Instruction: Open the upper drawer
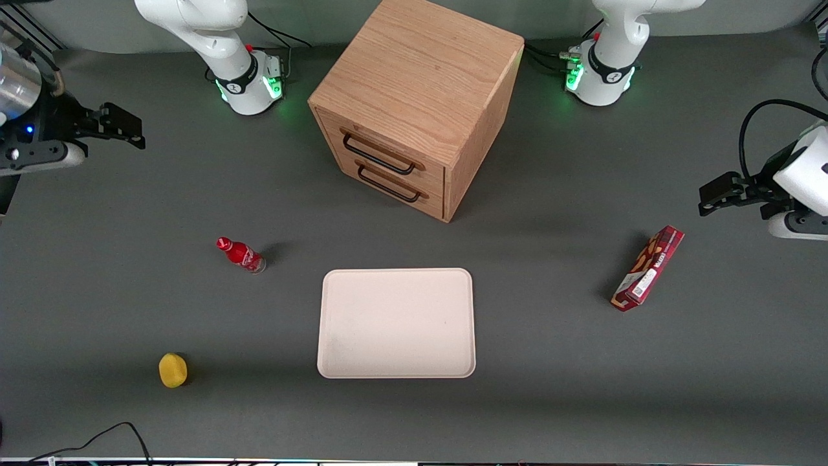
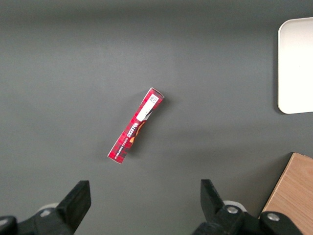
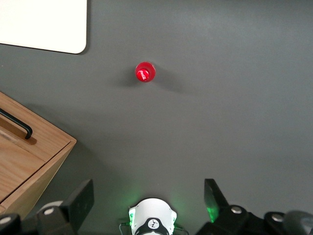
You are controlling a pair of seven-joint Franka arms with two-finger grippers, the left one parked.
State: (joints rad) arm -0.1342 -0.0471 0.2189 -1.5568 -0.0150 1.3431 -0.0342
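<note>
The wooden cabinet (image 1: 420,71) stands at the table's middle, farther from the front camera than the tray. Its upper drawer (image 1: 336,133) is shut, with its black bar handle (image 1: 378,155) flush along the front; the bottom drawer (image 1: 435,202) below it is shut too. My right gripper (image 1: 129,126) hangs open and empty above the table at the working arm's end, well apart from the cabinet. In the right wrist view the gripper (image 3: 146,196) is open over bare table, with a cabinet corner (image 3: 29,161) and one handle end (image 3: 17,125) showing.
A red bottle (image 1: 240,254) stands between my gripper and the tray (image 1: 396,322); it also shows in the right wrist view (image 3: 145,72). A yellow round object (image 1: 173,370) lies near the front edge. A red box (image 1: 648,268) lies toward the parked arm's end.
</note>
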